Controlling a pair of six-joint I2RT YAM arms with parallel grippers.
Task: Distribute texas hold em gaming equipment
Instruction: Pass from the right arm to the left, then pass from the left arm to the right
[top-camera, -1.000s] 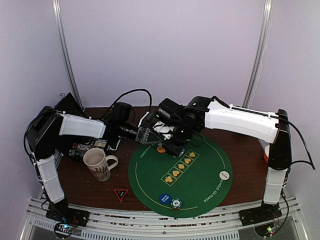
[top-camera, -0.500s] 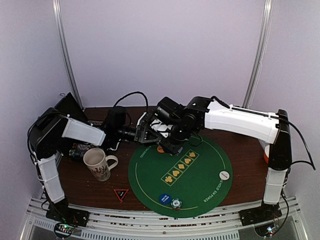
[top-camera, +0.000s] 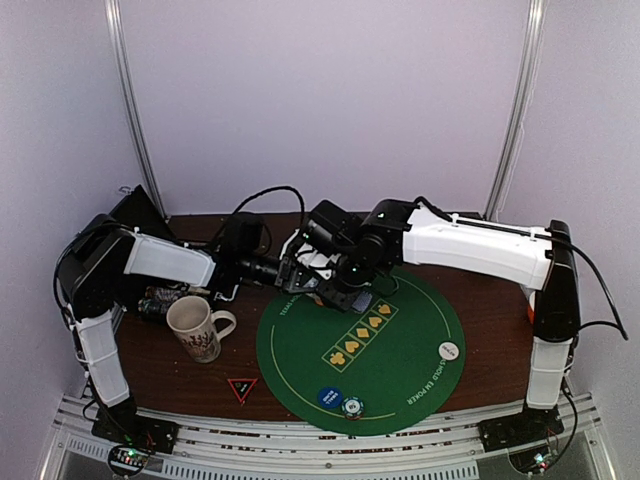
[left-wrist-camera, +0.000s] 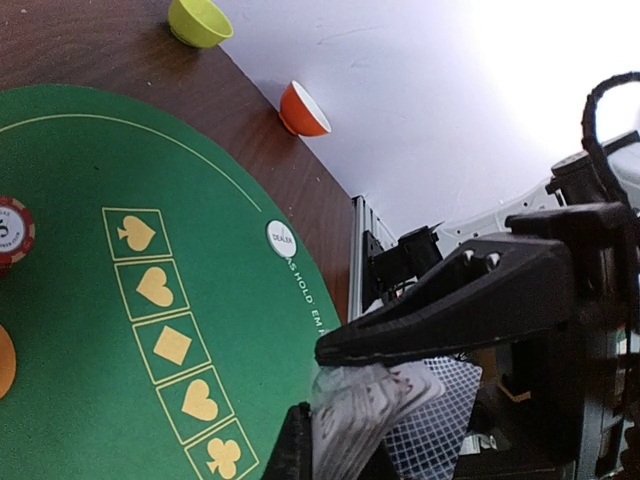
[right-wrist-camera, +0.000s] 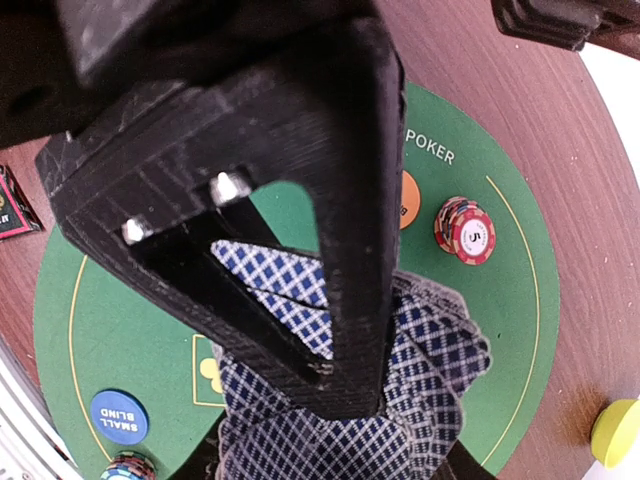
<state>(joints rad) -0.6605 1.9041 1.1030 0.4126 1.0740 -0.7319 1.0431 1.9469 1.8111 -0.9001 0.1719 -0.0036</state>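
A fanned deck of playing cards (right-wrist-camera: 440, 350) with blue-checked backs hangs above the green poker mat (top-camera: 400, 340), and my right gripper (right-wrist-camera: 335, 385) is shut on it. My left gripper (left-wrist-camera: 312, 385) comes in from the left and is shut on the near edge of the same cards (left-wrist-camera: 365, 410). In the top view both grippers meet at the mat's far left rim, left (top-camera: 290, 272) and right (top-camera: 325, 275). On the mat lie a red-white chip stack (right-wrist-camera: 465, 230), an orange button (right-wrist-camera: 408, 200), a white dealer button (top-camera: 448, 350), a blue button (top-camera: 330, 397) and a teal-white chip stack (top-camera: 352, 407).
A patterned cream mug (top-camera: 195, 328) stands left of the mat, with a red triangular tag (top-camera: 242, 388) in front of it. A yellow bowl (left-wrist-camera: 200, 20) and an orange bowl (left-wrist-camera: 303, 108) sit on the brown table past the mat's right side. Cables trail behind the arms.
My left gripper was open beside the deck and has now shut on the cards. The right arm has shifted slightly left, still holding the deck.
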